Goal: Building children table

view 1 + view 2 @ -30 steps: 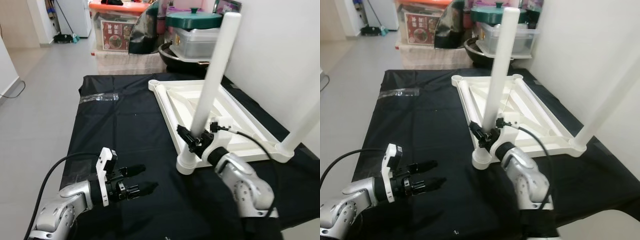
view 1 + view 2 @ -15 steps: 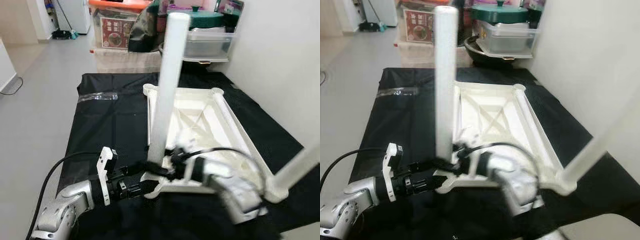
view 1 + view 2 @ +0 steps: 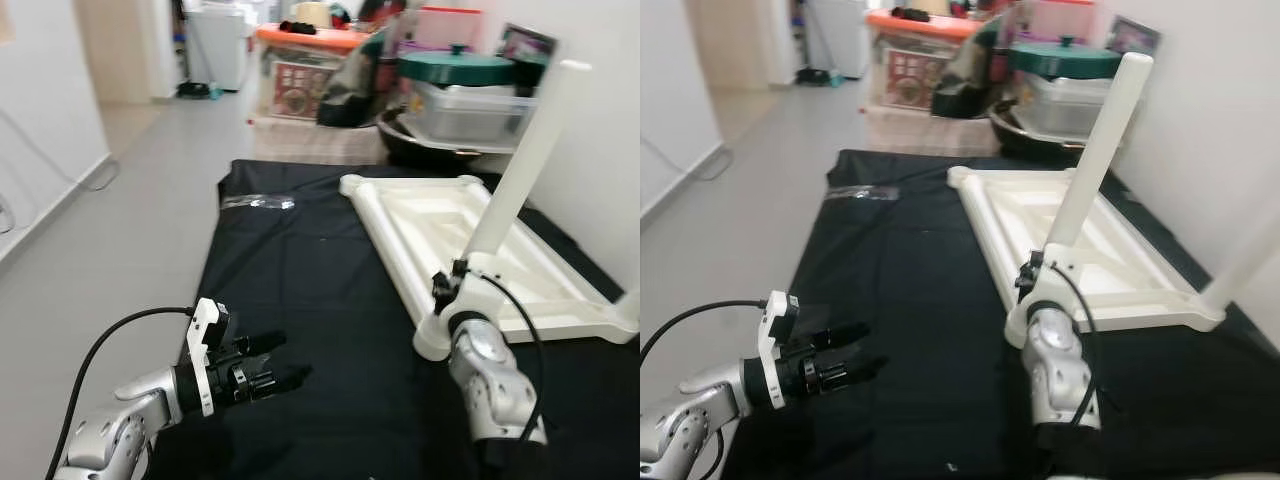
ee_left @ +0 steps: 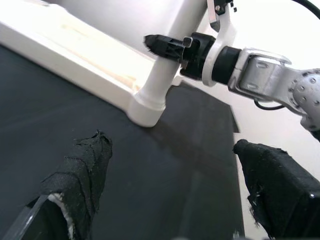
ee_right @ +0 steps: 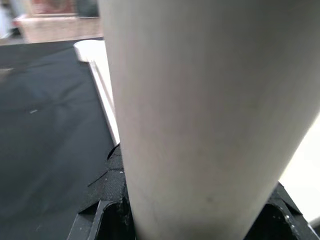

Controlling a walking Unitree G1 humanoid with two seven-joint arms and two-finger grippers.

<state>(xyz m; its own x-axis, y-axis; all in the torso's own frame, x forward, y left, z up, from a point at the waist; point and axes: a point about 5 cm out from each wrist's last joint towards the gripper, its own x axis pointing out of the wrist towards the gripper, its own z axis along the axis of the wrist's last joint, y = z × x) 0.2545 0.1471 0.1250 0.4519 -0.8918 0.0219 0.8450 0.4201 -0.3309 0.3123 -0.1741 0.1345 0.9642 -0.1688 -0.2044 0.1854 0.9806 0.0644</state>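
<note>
An upturned white plastic children's table top (image 3: 470, 235) lies on a matte black cloth (image 3: 300, 300) that covers the work surface. Its underside faces up: a rectangular frame of smooth rounded rails with shallow ribs crossing inside. A round white table leg (image 3: 520, 165) (a plain, smooth tube with a flat end) stands in the near corner socket (image 3: 432, 342), leaning a little away from the robot. A second white leg (image 3: 1250, 250) rises from the corner on the robot's right, blurred at the picture's edge.

The right gripper (image 3: 450, 290) is clamped on the standing leg just above the socket; in the right wrist view the pale tube (image 5: 200, 110) sits between the black fingers (image 5: 112, 200), which press its sides. A black cable (image 3: 520, 320) loops from the gripper back along the silver right arm (image 3: 490, 390).

The left gripper (image 3: 275, 362) hovers low over the bare cloth, well apart from the table top, its two long black fingers spread wide and holding nothing. In the left wrist view the fingertips (image 4: 85, 170) look wrapped in rough, frayed black fabric.

A strip of clear crinkled plastic (image 3: 258, 202) lies on the far part of the cloth. Beyond it stand a lidded grey storage box with a green pot lid (image 3: 470, 68) on top, and an orange-lidded container (image 3: 305, 38). Grey glossy floor tiles (image 3: 110, 230) run along the robot's left.
</note>
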